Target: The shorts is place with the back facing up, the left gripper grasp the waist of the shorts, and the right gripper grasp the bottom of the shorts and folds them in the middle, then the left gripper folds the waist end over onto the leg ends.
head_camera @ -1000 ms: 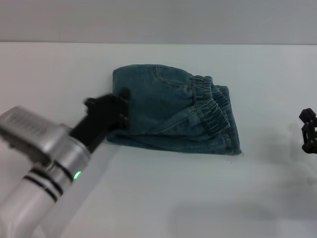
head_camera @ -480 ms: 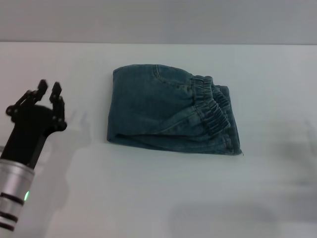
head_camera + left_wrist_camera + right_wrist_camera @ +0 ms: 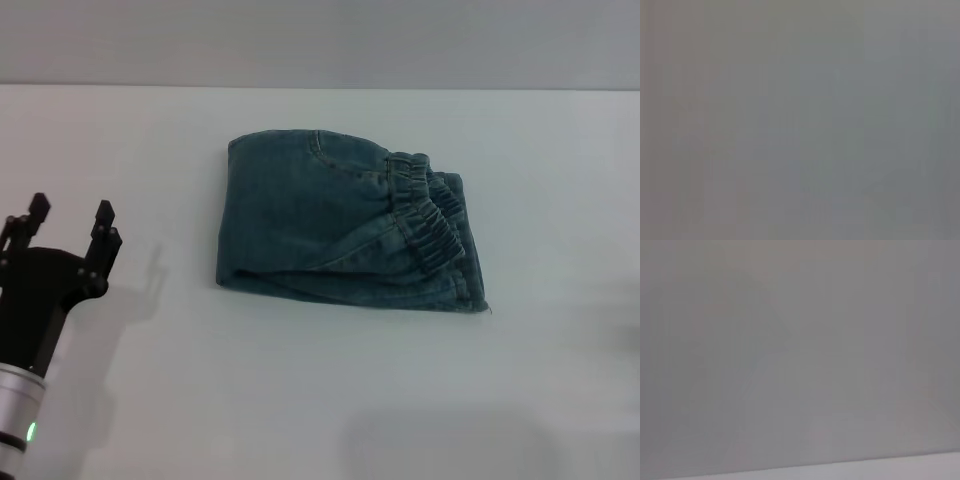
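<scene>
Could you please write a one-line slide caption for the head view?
Folded denim shorts lie on the white table, waistband on top, with the open left gripper off to the side, clear of them.

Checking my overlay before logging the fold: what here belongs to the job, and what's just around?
Job: shorts, folded, waist lying on top; left claw, open, off to their left.
Just around: white table; nothing else on it.
</scene>
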Controlling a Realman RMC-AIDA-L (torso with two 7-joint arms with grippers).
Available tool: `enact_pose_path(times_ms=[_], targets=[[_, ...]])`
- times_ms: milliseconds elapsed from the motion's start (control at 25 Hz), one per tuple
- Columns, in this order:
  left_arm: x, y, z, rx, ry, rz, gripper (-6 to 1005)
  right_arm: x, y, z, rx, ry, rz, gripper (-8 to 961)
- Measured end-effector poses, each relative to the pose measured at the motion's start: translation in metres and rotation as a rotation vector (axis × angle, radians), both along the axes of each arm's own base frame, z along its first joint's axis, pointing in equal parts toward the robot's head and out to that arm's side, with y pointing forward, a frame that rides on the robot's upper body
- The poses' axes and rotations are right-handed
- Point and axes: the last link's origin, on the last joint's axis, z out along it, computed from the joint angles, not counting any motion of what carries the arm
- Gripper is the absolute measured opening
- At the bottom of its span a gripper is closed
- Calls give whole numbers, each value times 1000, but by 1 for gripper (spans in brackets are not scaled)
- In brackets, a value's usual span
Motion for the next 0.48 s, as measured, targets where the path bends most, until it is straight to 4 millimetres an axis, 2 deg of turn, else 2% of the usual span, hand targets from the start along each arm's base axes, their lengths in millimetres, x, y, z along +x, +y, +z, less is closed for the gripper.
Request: enact_pose_path(times_ms=[40, 200, 360, 480], targets=[[-1, -1, 1, 4, -6, 0, 520, 5, -7, 2, 26, 15, -30, 663], [-4, -3, 4, 10, -27, -2, 681, 11, -14, 3, 45, 33, -66, 705], [-6, -2, 5, 9, -17, -2, 834, 8, -17, 2, 43, 20, -46, 716], [-6, -1, 5, 8, -12, -3, 834, 5, -20, 2, 47, -1, -26, 717]])
